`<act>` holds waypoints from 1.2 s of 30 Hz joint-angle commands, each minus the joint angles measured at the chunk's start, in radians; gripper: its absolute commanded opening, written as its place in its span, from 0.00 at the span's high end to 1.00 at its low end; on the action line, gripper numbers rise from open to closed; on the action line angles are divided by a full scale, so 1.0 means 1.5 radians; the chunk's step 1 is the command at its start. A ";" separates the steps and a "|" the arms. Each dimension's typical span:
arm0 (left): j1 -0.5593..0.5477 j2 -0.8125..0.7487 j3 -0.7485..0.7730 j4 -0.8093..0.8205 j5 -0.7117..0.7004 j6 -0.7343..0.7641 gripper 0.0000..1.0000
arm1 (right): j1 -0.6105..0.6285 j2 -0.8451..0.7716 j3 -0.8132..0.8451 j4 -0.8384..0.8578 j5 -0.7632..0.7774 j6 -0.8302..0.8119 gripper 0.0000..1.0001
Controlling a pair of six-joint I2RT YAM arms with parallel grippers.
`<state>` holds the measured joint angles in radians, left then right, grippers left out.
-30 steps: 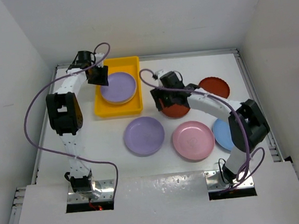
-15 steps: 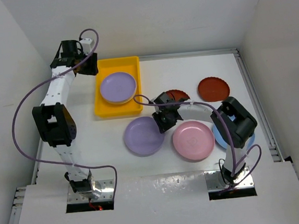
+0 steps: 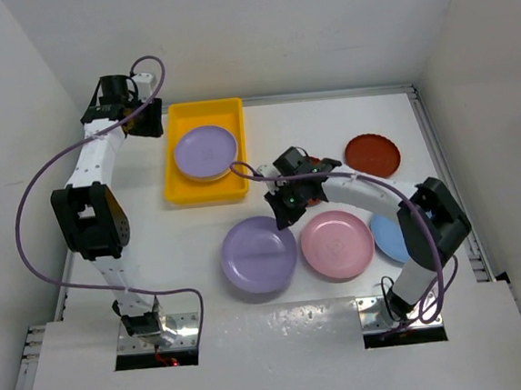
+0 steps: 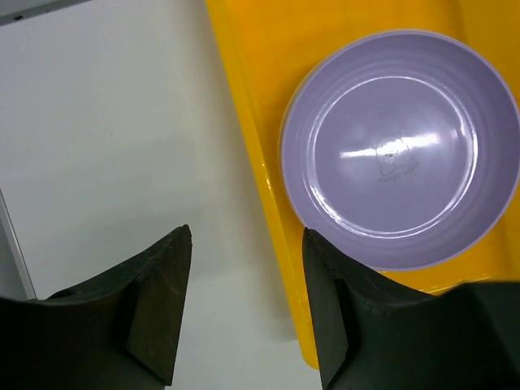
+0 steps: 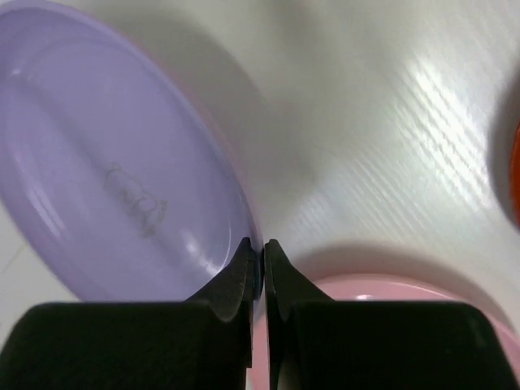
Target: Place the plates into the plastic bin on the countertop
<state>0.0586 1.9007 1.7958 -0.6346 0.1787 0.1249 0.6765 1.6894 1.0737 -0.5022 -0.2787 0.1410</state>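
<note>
Right gripper [image 5: 260, 258] clamped shut on rim of lavender plate [image 3: 258, 254]; plate was held above countertop [image 3: 164, 240], just left of pink plate [image 3: 337, 244]. Left gripper [image 4: 244, 301] hung open beside yellow bin [image 3: 206, 192]. Second lavender plate [image 4: 402, 146] lay inside bin.
</note>
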 commanded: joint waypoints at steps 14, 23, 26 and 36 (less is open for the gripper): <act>0.063 -0.038 0.001 0.009 -0.046 -0.002 0.41 | -0.071 0.324 0.633 0.013 0.105 0.295 1.00; 0.069 -0.046 -0.031 0.009 -0.040 0.005 0.41 | -0.067 0.435 0.702 0.218 0.207 0.460 1.00; 0.069 -0.046 -0.031 0.009 -0.034 0.005 0.41 | -0.060 0.486 0.746 0.220 0.211 0.470 1.00; 0.069 -0.046 -0.038 0.009 -0.027 0.005 0.41 | -0.049 0.495 0.695 0.198 0.282 0.457 1.00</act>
<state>0.1570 1.8877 1.7432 -0.6388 0.1204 0.1314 0.6018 2.4531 2.1143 -0.2493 0.0967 0.8066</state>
